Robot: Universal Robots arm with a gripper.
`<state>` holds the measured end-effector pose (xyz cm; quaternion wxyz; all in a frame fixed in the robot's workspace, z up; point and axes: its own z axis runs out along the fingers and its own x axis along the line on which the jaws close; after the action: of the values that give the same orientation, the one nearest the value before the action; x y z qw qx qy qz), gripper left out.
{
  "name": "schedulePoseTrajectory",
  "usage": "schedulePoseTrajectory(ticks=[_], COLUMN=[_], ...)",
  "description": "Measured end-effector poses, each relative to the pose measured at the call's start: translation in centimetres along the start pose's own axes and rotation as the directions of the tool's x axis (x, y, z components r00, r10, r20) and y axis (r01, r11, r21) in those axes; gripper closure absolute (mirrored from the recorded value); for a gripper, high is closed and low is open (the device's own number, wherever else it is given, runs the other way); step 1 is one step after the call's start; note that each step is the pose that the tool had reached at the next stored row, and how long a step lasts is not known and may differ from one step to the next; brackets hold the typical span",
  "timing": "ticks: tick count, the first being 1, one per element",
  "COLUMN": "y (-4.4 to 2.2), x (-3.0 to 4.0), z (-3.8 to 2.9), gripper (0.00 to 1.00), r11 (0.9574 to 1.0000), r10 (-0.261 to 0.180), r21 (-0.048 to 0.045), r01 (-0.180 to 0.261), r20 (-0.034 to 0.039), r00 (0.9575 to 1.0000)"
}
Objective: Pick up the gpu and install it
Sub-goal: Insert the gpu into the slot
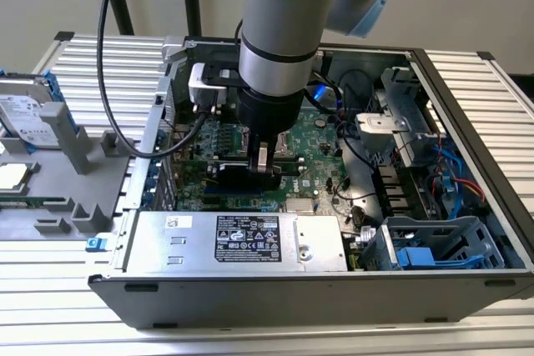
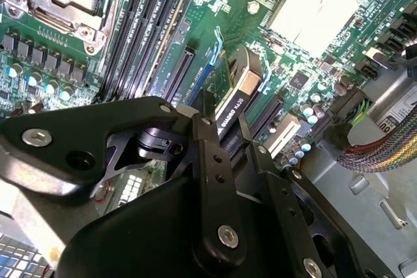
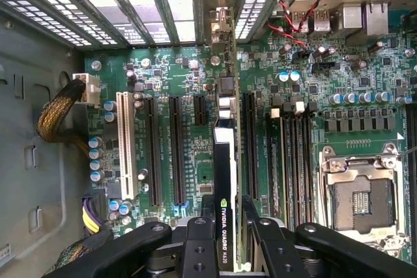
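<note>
The pincer is closed on the gpu, pinching the card across its thin faces near its upper edge, and holds it edge-down over the motherboard inside the open computer case. In the first wrist view the card stands between the long black slots, its metal bracket reaching toward the slotted rear wall of the case at 12 o'clock. In the exterior view the pincer sits near the middle of the case, with the power supply at 6 o'clock from it.

The card looks light and stiff, but fragile: its bottom contacts and small parts would not take side load well. The black cooler gives a firmer, flatter place to press than the bare green board, though its smooth face may slip.

Whether the bottom edge has entered a slot is hidden by the card itself and by the fingers. The bracket's foot against the rear wall is hard to make out.
</note>
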<state>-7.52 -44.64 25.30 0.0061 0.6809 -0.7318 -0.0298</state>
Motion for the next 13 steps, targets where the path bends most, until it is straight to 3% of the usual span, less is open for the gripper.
schedulePoseTrajectory(ticks=[13], y=[0.15], x=[0.09], z=[0.04], gripper=[1.00], r11=[1.0000], r10=[-0.010], r21=[-0.0013], r01=[0.010], r20=[-0.0055], r00=[0.9999])
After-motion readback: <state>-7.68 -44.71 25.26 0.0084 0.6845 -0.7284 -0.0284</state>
